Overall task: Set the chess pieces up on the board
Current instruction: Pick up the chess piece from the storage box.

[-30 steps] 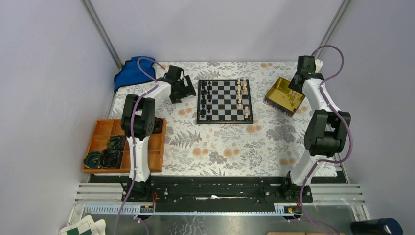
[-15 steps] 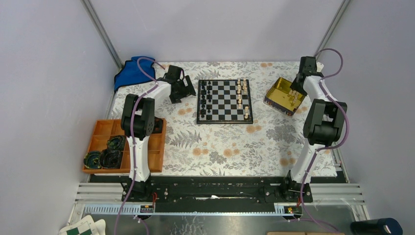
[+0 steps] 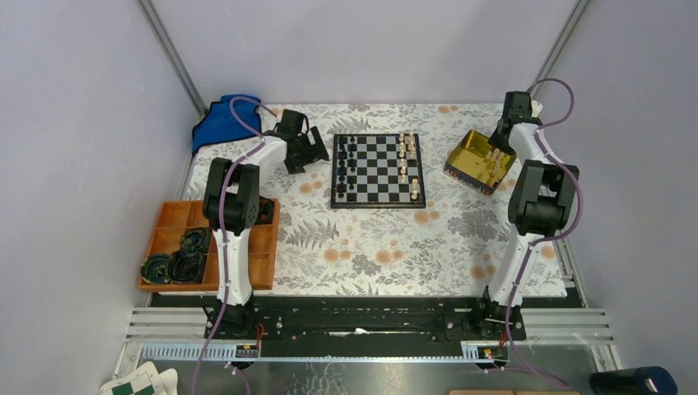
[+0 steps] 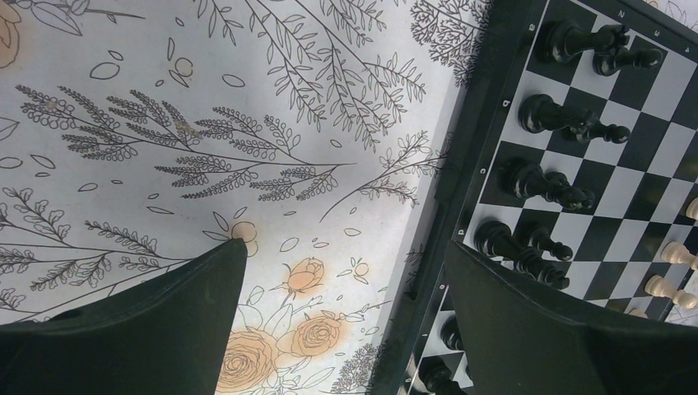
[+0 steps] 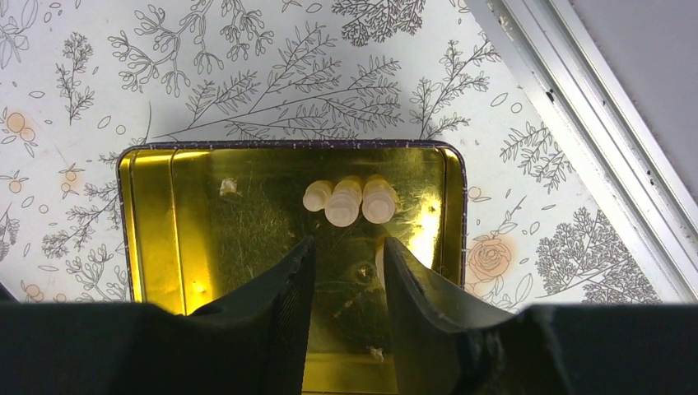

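Note:
The board (image 3: pixel 379 203) lies at the back middle of the table. Black chess pieces (image 3: pixel 347 169) stand along its left side and pale ones (image 3: pixel 406 156) along its right. My left gripper (image 3: pixel 317 152) hovers wide open, straddling the board's left border (image 4: pixel 477 156), next to the black pieces (image 4: pixel 543 111), and holds nothing. My right gripper (image 5: pixel 349 243) points down into the gold tin (image 5: pixel 206 214), its jaws partly open with nothing between them. Three pale pieces (image 5: pixel 346 202) lie just beyond the fingertips, and another pale piece (image 5: pixel 380 262) peeks out beside the right finger.
An orange tray (image 3: pixel 177 218) with dark round objects (image 3: pixel 185 263) sits at the left by the left arm. A blue cloth (image 3: pixel 222 119) lies at the back left corner. The metal frame rail (image 5: pixel 576 123) runs to the right of the tin (image 3: pixel 469 152).
The right arm has folded in closer to the tin, and its jaws have narrowed over it. The left arm has not moved.

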Controlling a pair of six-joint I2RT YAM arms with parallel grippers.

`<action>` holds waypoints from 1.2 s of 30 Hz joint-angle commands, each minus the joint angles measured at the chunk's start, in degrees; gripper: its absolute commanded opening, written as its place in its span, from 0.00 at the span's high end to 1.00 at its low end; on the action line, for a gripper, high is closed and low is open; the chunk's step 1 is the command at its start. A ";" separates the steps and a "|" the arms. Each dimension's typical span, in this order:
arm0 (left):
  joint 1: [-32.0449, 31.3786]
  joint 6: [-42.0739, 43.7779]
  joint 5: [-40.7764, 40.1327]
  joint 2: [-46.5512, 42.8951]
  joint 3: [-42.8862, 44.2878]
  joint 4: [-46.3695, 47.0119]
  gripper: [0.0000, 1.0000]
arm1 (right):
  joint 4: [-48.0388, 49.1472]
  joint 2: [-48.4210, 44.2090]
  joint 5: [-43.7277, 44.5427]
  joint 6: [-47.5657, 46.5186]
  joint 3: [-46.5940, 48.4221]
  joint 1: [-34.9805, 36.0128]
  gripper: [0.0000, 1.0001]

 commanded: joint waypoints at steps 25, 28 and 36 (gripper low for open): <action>1.43 -0.19 0.20 4.53 -1.46 -1.57 0.01 | 0.53 5.89 -2.12 -1.38 6.77 0.05 0.64; 1.43 -0.28 0.15 4.54 -1.59 -1.58 0.01 | 0.47 6.13 -2.23 -1.48 6.65 0.05 0.64; 1.45 -0.23 0.18 4.62 -1.68 -1.53 0.01 | 0.38 6.87 -2.35 -1.71 6.74 0.05 0.66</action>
